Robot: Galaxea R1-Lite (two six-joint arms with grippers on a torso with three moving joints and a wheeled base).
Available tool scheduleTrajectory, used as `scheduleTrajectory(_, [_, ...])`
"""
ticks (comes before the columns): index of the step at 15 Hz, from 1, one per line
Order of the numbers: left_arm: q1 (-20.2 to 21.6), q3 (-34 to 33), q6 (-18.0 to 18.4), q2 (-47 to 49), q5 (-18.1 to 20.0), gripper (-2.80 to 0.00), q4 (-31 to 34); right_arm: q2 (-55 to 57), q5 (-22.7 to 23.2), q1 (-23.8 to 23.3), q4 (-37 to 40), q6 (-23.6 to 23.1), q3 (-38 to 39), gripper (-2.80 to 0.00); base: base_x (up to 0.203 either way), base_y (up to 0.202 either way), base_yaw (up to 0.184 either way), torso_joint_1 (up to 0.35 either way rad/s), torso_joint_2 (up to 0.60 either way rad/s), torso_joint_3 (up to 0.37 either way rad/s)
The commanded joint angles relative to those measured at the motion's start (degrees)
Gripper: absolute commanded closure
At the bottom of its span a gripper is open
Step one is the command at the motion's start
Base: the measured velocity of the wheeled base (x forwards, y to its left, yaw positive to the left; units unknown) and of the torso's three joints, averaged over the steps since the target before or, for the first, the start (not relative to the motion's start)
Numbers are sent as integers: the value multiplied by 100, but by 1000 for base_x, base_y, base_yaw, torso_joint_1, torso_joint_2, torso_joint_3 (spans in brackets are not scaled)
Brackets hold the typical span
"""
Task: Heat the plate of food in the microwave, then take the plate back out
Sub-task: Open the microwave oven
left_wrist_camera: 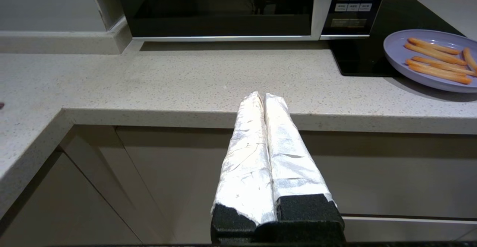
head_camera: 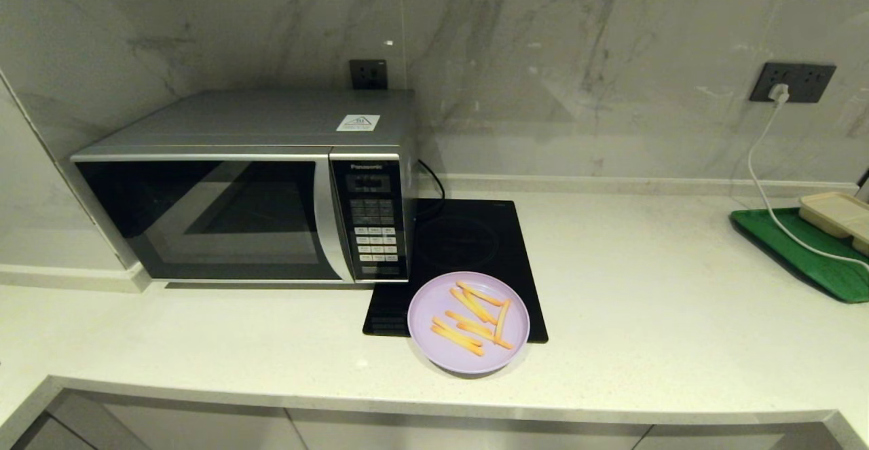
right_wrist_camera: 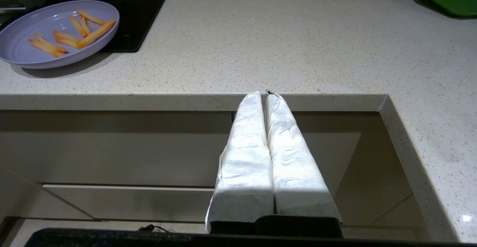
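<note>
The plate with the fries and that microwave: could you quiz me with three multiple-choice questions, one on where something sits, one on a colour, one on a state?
1. Where does the plate of food sit?
A. Inside the microwave
B. Partly on the black cooktop, near the counter's front edge
C. On the green tray

2. What colour is the plate?
A. Lilac
B. Green
C. Beige

3. How is the microwave door?
A. Wide open
B. Removed
C. Closed

Answers:
1. B: the head view shows the plate overlapping the front of the black cooktop, right of the microwave, on the counter.
2. A: the plate is pale purple under the orange-yellow sticks; the green tray lies far to the right.
3. C: the dark glass door lies flush with the keypad panel, and both tools, left tool and right tool, are shut and hang short of the counter edge.
</note>
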State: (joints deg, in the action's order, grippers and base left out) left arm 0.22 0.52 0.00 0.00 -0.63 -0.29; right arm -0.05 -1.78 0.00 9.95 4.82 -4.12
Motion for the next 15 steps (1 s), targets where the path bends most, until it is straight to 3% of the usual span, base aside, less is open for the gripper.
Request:
scheduleTrajectory(1, [-7,575,25,89,41,0,66,5,-6,1,7,2,-2,0,0,0,0,0,0,0])
scheduleTrajectory(5, [-108,3165,19,1711,580,0,624,5,2,9,7,2,-2,0,0,0,0,0,0,0])
scheduleTrajectory(7, [-393,4615,-39,2933,1106,0,1277,5,2,2,7,2,-2,0,0,0,0,0,0,0])
scheduleTrajectory(10, [-1158,5487,-397,4600,2139,0,1943,5,-7,6,7,2,-2,0,0,0,0,0,0,0])
scheduleTrajectory(11, [-1331,5627,-532,5076,2626,0,2015,5,2,0,7,2,-2,0,0,0,0,0,0,0])
scheduleTrajectory(12, [-1468,5774,-668,5404,3365,0,2071,5,-2,0,7,2,-2,0,0,0,0,0,0,0])
scheduleTrajectory(13, [-1589,5933,-786,5610,4090,-280,2164,5,2,7,7,2,-2,0,0,0,0,0,0,0])
scheduleTrajectory(15, [-1608,6035,-895,6008,4844,-280,2311,5,2,8,7,2,-2,0,0,0,0,0,0,0])
